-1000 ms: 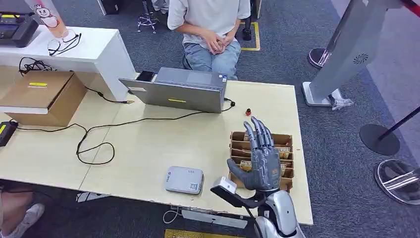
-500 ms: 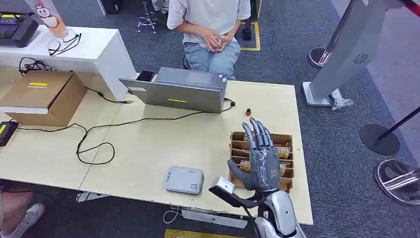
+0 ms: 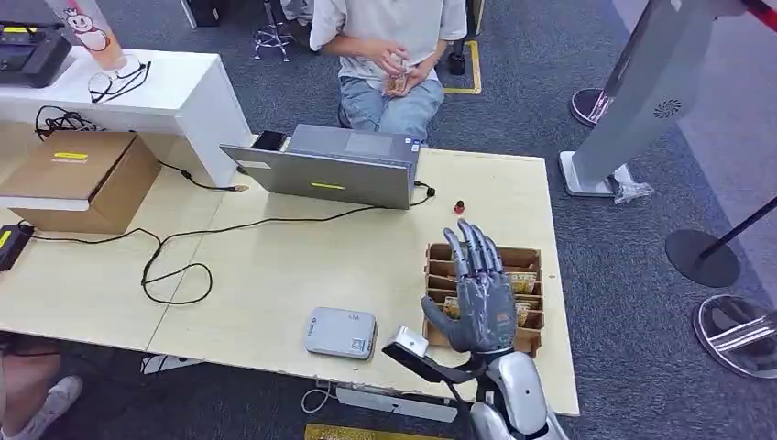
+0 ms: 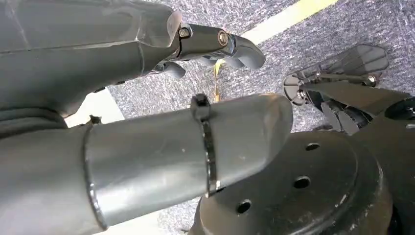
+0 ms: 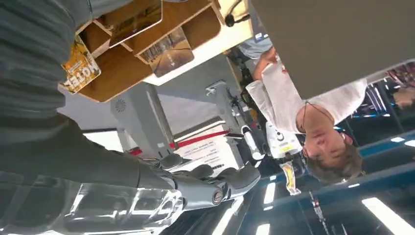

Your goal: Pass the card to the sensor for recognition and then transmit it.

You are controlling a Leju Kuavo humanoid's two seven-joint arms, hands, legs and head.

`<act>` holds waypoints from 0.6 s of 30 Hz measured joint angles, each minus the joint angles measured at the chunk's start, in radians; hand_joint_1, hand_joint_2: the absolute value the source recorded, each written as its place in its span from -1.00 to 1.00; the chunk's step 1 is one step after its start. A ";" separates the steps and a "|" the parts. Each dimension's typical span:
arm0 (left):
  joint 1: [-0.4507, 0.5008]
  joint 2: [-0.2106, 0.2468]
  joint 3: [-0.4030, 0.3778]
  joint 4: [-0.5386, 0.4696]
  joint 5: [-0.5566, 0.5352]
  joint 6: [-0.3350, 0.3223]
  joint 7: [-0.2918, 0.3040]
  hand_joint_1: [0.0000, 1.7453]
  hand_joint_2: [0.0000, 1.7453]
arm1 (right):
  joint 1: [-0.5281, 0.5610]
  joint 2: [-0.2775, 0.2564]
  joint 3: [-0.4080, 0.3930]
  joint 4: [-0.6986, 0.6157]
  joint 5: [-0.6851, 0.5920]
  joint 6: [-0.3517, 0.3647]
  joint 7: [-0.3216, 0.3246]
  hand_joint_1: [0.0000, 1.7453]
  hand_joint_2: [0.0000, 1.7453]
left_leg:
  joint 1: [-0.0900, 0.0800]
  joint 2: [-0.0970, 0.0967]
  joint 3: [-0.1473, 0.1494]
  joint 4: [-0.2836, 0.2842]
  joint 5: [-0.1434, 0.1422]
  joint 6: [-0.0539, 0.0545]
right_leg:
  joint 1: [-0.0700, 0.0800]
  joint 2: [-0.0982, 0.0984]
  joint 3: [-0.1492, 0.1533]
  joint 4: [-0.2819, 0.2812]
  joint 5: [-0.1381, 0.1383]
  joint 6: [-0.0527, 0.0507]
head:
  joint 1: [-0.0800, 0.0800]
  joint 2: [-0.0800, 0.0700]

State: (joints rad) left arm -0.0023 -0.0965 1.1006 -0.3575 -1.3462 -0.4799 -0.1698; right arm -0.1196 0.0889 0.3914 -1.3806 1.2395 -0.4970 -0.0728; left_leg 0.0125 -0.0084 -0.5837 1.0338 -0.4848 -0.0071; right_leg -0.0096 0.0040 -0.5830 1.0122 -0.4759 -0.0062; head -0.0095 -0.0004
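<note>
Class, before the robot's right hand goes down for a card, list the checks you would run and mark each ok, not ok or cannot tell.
1. Right hand free to grasp: ok, fingers apart, holding nothing.
2. Hand over the card box: ok, it hovers above the compartments.
3. Cards present in the box: ok, several stand in the slots.
4. Sensor reachable: ok, it lies on the table, apart from the box, with nothing on top.
5. Black cable away from the sensor: ok, its loop lies apart.
6. Left hand out of the way: ok, it hangs over the carpet.

The right hand [image 3: 480,298] hides part of the card box [image 3: 527,258] — card print too small to read.
</note>
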 joint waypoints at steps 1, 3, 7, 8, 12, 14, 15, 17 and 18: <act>0.001 -0.003 0.001 -0.007 0.000 -0.006 0.000 -1.00 -1.00 | 0.000 0.000 0.000 0.000 0.006 0.006 0.005 -1.00 1.00 | 0.000 0.000 0.000 0.000 0.000 0.000 | 0.000 0.000 0.000 0.000 0.000 0.000 | 0.000 0.000; 0.002 -0.009 0.003 -0.021 -0.002 -0.016 0.000 -1.00 -1.00 | 0.000 0.000 0.001 0.002 0.016 0.013 0.013 -1.00 1.00 | 0.000 0.000 0.000 0.000 0.000 0.000 | 0.000 0.000 0.000 0.000 0.000 0.000 | 0.000 0.000; 0.007 -0.023 0.017 -0.053 -0.006 -0.041 0.002 -1.00 -1.00 | -0.001 0.000 0.004 0.008 0.032 0.040 0.031 -1.00 1.00 | 0.000 0.000 0.000 0.000 0.000 0.000 | 0.000 0.000 0.000 0.000 0.000 0.000 | 0.000 0.000; 0.009 -0.026 0.021 -0.062 -0.009 -0.048 0.002 -1.00 -1.00 | -0.001 0.000 0.004 0.011 0.039 0.046 0.035 -1.00 1.00 | 0.000 0.000 0.000 0.000 0.000 0.000 | 0.000 0.000 0.000 0.000 0.000 0.000 | 0.000 0.000; 0.016 -0.037 0.034 -0.087 -0.018 -0.069 0.003 -1.00 -1.00 | -0.002 0.000 0.006 0.021 0.051 0.068 0.050 -1.00 1.00 | 0.000 0.000 0.000 0.000 0.000 0.000 | 0.000 0.000 0.000 0.000 0.000 0.000 | 0.000 0.000; 0.017 -0.040 0.043 -0.096 -0.021 -0.074 0.003 -1.00 -1.00 | -0.003 0.000 0.006 0.029 0.053 0.074 0.054 -1.00 1.00 | 0.000 0.000 0.000 0.000 0.000 0.000 | 0.000 0.000 0.000 0.000 0.000 0.000 | 0.000 0.000; 0.017 -0.042 0.046 -0.100 -0.022 -0.077 0.003 -1.00 -1.00 | -0.004 0.000 0.006 0.033 0.053 0.077 0.057 -1.00 1.00 | 0.000 0.000 0.000 0.000 0.000 0.000 | 0.000 0.000 0.000 0.000 0.000 0.000 | 0.000 0.000; 0.017 -0.044 0.050 -0.105 -0.023 -0.080 0.003 -1.00 -1.00 | -0.006 0.000 0.006 0.040 0.054 0.079 0.060 -1.00 1.00 | 0.000 0.000 0.000 0.000 0.000 0.000 | 0.000 0.000 0.000 0.000 0.000 0.000 | 0.000 0.000; 0.018 -0.045 0.052 -0.108 -0.024 -0.080 0.003 -1.00 -1.00 | -0.007 0.000 0.006 0.044 0.054 0.079 0.061 -1.00 1.00 | 0.000 0.000 0.000 0.000 0.000 0.000 | 0.000 0.000 0.000 0.000 0.000 0.000 | 0.000 0.000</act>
State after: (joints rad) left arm 0.0156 -0.1419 1.1524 -0.4654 -1.3702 -0.5600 -0.1667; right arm -0.1267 0.0885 0.3979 -1.3363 1.2936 -0.4177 -0.0114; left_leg 0.0125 -0.0085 -0.5840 1.0338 -0.4848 -0.0071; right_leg -0.0096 0.0038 -0.5830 1.0122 -0.4759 -0.0062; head -0.0095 -0.0004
